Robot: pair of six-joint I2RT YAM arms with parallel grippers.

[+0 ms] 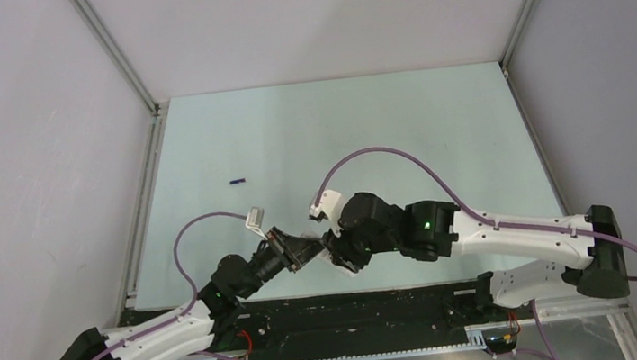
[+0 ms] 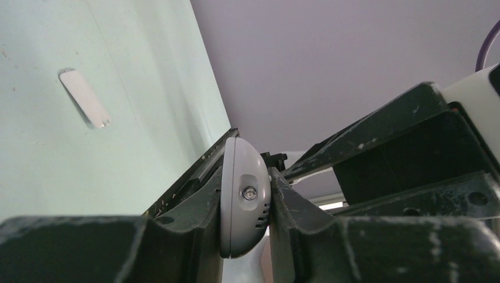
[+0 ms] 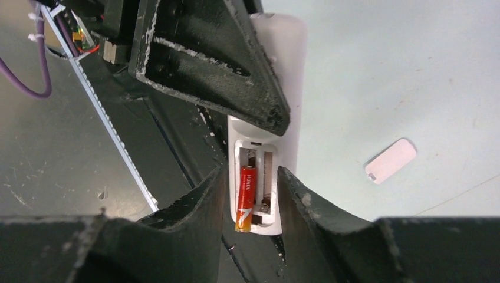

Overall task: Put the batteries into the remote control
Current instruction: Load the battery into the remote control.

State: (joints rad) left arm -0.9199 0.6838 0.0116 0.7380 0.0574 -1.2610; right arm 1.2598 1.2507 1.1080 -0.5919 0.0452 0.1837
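Observation:
My left gripper [image 2: 244, 177] is shut on the white remote control [image 2: 243, 200], held off the table with its back toward the right wrist camera. The battery bay [image 3: 257, 188] is uncovered. A red-orange battery [image 3: 246, 197] lies in the bay's left slot, its lower end poking slightly past the bay's edge. The right slot shows only a spring. My right gripper [image 3: 252, 174] is open, its fingers standing either side of the remote's bay end. The dark blue battery [image 1: 237, 182] lies alone on the table, far left of both grippers [image 1: 314, 251].
The small white cover plate [image 3: 390, 160] lies flat on the pale green table [image 1: 436, 130], also seen in the left wrist view as the plate [image 2: 84, 98]. A black rail with wiring [image 1: 358, 320] runs along the near edge. Grey walls enclose the table.

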